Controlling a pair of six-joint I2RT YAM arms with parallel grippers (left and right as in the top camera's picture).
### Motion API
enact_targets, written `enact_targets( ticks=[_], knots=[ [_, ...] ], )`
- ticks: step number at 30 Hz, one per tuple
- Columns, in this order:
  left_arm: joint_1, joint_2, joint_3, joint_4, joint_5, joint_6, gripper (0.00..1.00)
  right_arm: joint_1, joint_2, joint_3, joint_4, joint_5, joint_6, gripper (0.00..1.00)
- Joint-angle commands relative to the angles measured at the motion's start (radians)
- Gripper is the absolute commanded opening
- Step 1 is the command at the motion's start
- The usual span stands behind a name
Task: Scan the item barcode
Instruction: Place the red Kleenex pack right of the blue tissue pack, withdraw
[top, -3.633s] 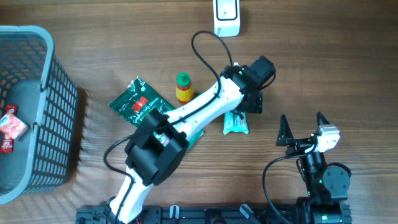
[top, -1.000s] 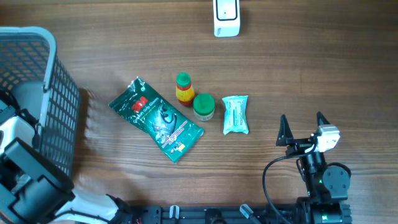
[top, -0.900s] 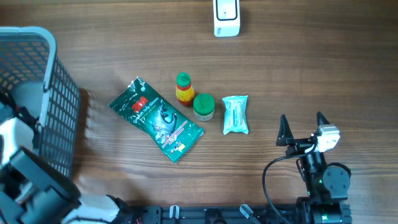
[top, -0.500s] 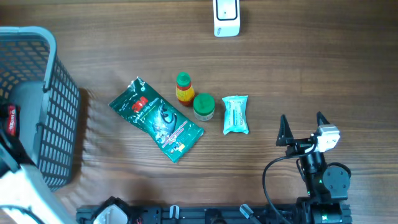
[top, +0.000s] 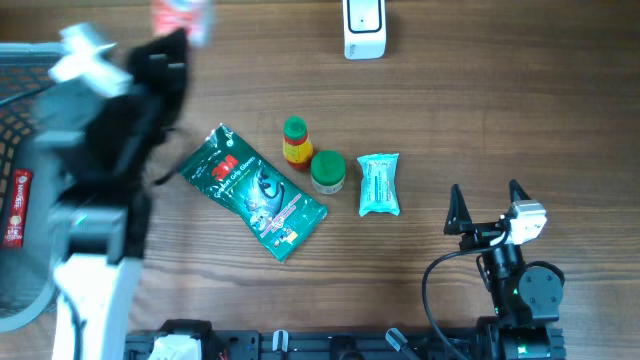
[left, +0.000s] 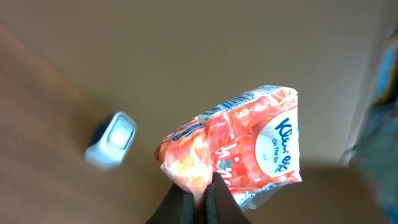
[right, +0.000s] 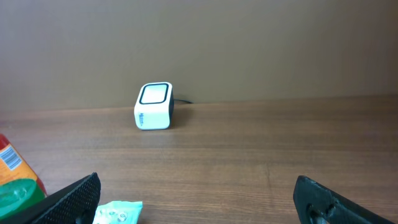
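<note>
A red-orange tissue pack (left: 249, 143) with a white round label hangs in the air, pinched at its lower edge by my left gripper (left: 204, 186), which is shut on it. In the overhead view the pack (top: 183, 15) is a blur at the far left of the table, above my left gripper (top: 176, 40). The white barcode scanner (top: 365, 28) stands at the far edge, well to the right of the pack; it shows as a blurred box (left: 112, 140) left of the pack. My right gripper (top: 486, 195) rests open near the front right, facing the scanner (right: 153, 106).
A grey basket (top: 20, 48) stands at the left with another red pack (top: 17, 205) inside. Mid-table lie a green pouch (top: 250, 190), a red-yellow bottle (top: 295, 142), a green-lidded jar (top: 328, 170) and a teal tissue pack (top: 379, 184).
My left arm has risen out of the basket with the red pack and swung toward the far side of the table. The right arm has not moved.
</note>
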Motion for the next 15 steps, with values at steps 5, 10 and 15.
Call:
enact_targets(
  ticks=[5, 10, 15],
  knots=[
    [-0.472, 0.399, 0.008, 0.068, -0.212, 0.151, 0.04, 0.004, 0.0, -0.001, 0.003, 0.01, 0.017, 1.0],
    [-0.676, 0.638, 0.008, 0.162, -0.322, 0.16, 0.04, 0.004, 0.0, -0.001, 0.003, 0.01, 0.017, 1.0],
    [-0.796, 0.787, 0.007, 0.163, -0.339, 0.121, 0.04, 0.004, 0.0, -0.001, 0.003, 0.01, 0.017, 1.0]
  ],
)
